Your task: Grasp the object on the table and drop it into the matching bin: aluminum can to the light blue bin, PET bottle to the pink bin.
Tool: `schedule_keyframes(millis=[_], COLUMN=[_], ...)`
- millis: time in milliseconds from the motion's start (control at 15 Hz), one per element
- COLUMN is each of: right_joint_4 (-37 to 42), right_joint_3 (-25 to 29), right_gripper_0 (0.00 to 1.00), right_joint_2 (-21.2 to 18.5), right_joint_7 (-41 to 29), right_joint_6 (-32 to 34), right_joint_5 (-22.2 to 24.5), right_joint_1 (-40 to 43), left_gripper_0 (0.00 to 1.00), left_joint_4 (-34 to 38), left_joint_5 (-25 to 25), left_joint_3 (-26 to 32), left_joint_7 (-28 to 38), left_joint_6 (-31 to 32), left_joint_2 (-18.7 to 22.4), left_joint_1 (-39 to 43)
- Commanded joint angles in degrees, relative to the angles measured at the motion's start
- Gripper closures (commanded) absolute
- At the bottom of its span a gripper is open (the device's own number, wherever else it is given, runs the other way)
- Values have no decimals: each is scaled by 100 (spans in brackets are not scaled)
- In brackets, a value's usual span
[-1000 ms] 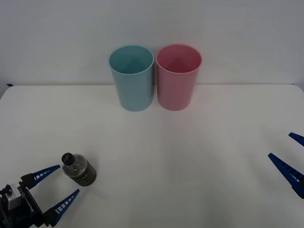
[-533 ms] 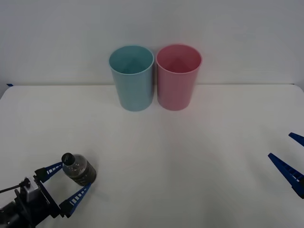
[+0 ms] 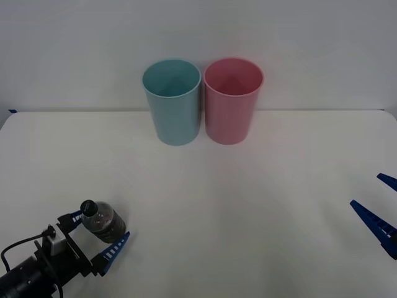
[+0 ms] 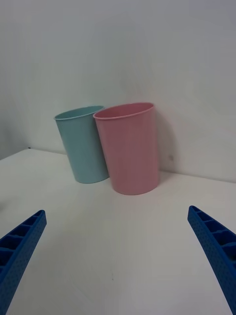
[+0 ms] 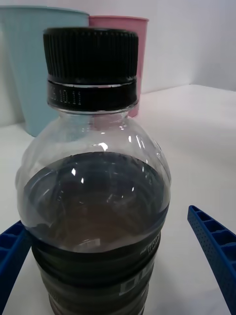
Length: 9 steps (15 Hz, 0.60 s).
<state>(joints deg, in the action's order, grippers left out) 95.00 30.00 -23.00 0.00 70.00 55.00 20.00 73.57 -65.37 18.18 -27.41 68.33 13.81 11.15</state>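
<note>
Surface (image 3: 248, 211): a big white top. It carries both bins and the bottle.
Pink bin (image 3: 233, 100): stands at the far edge, near the middle. The bottle should go in here.
Light blue bin (image 3: 172, 101): stands right beside the pink bin, on the robot's left. It is for cans, not this bottle.
Left gripper (image 3: 98, 233): low at the near left corner. Its fingers are spread wide, one on each side of the bottle, not squeezing it yet.
Right gripper (image 3: 378, 208): waits by the right edge with its fingers wide and nothing in them.
PET bottle (image 3: 103, 221): stands near the near left corner, well apart from the bins.
How to do it well: I think the fingers should close softly on the dark round body, not the cap, and keep the bottle straight up.
Hard to see: the left arm is cut off at the corner, and the bottle's bottom is cut off in the left wrist view.
</note>
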Motion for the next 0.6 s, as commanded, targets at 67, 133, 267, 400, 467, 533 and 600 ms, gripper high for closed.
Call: schedule_keyframes(millis=[67, 133, 267, 400, 467, 533, 600], right_joint_4=[0, 0, 0, 0, 0, 0, 0], right_joint_3=[0, 0, 0, 0, 0, 0, 0], right_gripper_0=[0, 0, 0, 0, 0, 0, 0], right_joint_2=[0, 0, 0, 0, 0, 0, 0], right_joint_7=[0, 0, 0, 0, 0, 0, 0], right_joint_6=[0, 0, 0, 0, 0, 0, 0], right_joint_5=[0, 0, 0, 0, 0, 0, 0], right_joint_1=[0, 0, 0, 0, 0, 0, 0], left_gripper_0=[0, 0, 65, 100, 100, 100, 100], left_joint_4=[-18, -18, -36, -36, -36, -36, -36], left_joint_5=[-11, -11, -11, 16, 16, 16, 16], left_joint_3=[10, 10, 10, 19, 19, 19, 19], left_joint_7=[-1, -1, -1, -19, -19, -19, -10], left_joint_6=[-13, -13, -13, -13, -13, -13, -4], left_joint_2=[7, -1, 7, 7, 7, 7, -1], left_joint_1=[-8, -8, -8, -17, -17, -17, -17])
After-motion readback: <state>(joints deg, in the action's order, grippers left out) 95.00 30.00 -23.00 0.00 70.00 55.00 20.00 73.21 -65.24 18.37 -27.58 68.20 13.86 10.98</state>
